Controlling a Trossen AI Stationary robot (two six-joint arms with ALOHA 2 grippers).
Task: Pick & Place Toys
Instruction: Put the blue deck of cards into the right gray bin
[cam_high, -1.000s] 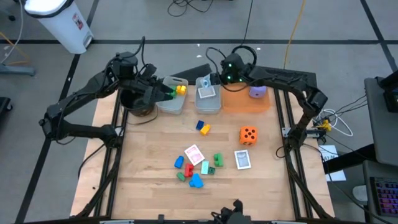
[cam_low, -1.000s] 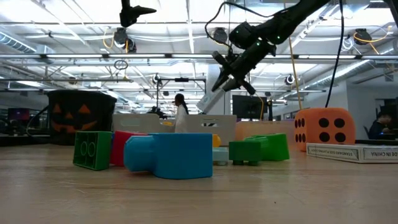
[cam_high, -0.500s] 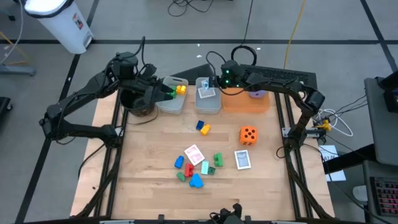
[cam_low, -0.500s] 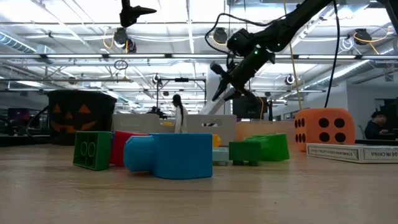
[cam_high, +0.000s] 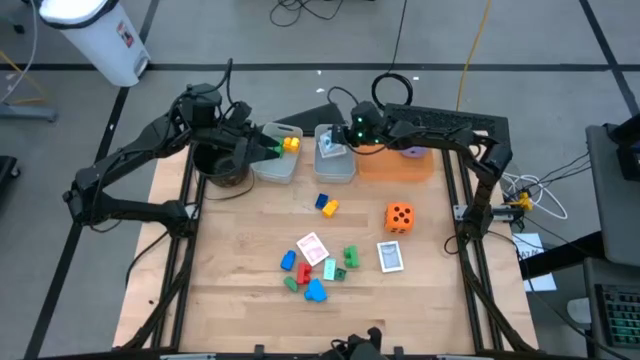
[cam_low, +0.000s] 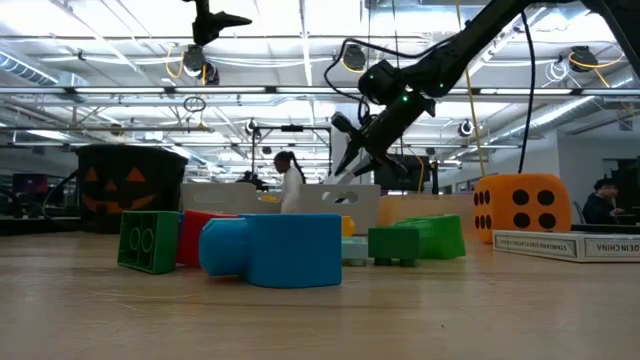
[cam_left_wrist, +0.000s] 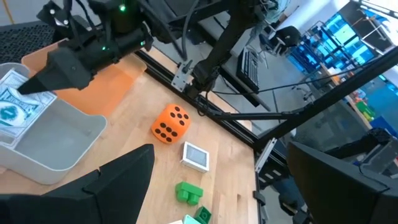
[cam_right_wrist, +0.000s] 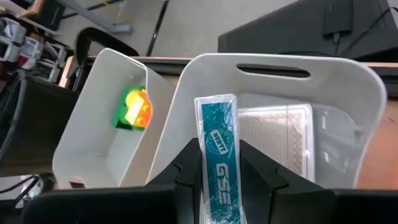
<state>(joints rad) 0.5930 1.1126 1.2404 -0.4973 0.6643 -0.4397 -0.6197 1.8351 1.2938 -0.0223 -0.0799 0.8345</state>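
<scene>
Right tool (cam_right_wrist: 217, 163) gripping card pack (cam_right_wrist: 218, 163) over card bin (cam_right_wrist: 273, 68), left tool (cam_high: 262, 150) wide

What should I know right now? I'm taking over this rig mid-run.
Right gripper: shut on a card pack, over the middle bin, which already holds a card.
Left gripper: open, at the left bin, which holds yellow and green blocks.
Purple die sits on the orange tray.
Left on the table: orange die, two cards, loose blocks.
</scene>
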